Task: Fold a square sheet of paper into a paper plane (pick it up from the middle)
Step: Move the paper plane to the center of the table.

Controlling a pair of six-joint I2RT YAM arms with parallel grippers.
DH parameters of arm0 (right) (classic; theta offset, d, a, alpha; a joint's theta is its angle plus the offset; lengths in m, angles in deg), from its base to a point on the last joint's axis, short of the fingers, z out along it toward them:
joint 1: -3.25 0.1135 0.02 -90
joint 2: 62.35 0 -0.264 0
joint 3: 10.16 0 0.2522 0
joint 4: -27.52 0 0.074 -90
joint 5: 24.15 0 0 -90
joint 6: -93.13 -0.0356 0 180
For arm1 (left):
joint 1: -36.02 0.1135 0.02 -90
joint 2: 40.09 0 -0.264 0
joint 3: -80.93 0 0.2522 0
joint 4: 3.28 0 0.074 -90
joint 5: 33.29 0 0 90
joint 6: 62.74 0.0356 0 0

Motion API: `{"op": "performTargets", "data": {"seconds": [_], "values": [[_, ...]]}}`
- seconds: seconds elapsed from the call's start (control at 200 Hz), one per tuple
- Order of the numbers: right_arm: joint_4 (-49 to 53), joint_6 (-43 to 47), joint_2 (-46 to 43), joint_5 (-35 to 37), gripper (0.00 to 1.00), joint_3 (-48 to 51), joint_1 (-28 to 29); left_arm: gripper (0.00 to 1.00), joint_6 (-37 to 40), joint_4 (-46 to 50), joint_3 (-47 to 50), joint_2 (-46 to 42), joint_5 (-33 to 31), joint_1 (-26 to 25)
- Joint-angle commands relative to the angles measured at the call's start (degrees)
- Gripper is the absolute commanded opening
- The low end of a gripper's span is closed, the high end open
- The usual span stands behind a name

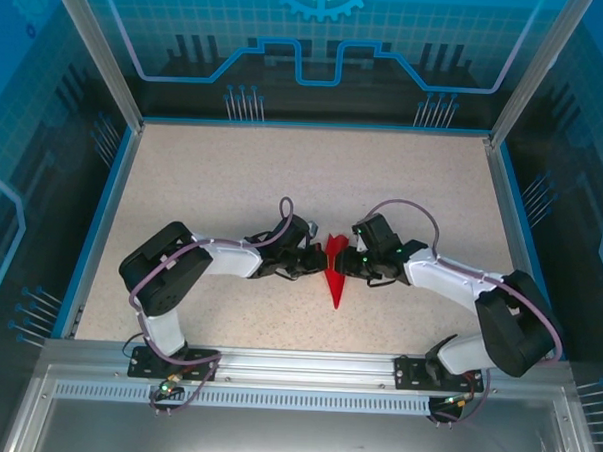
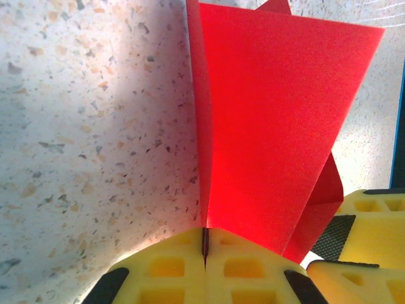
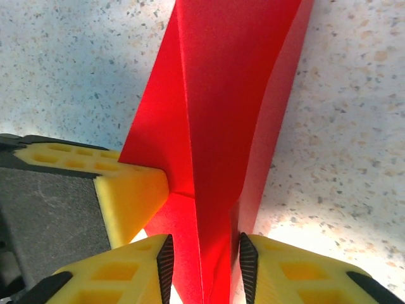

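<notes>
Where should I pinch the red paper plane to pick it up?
Probably the raised centre crease of the paper plane, near its middle, coming in from the side with jaws straddling it. That fold stands up off the table; the wings are thin and floppy.

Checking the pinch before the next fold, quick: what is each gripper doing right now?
Left gripper: closed on the bright red folded paper plane.
Right gripper: jaws either side of the plane's fold; gripped or not, cannot tell.
</notes>
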Motion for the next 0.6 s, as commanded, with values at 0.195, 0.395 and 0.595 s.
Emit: {"op": "performTargets", "data": {"seconds": [0.195,0.395,0.595], "values": [[7.4,-0.5,-6.3,6.1,0.5,-3.4,3.4,0.0,-0.8,-2.0,1.0,0.1,0.8,0.3],[10.5,-1.3,2.6,7.2,0.39,-8.6,5.3,0.0,-0.9,-2.4,1.3,0.2,0.9,0.3],[15.1,-3.6,5.9,12.1,0.42,-9.4,5.6,0.0,-0.9,-2.1,1.3,0.3,0.7,0.3]]}}
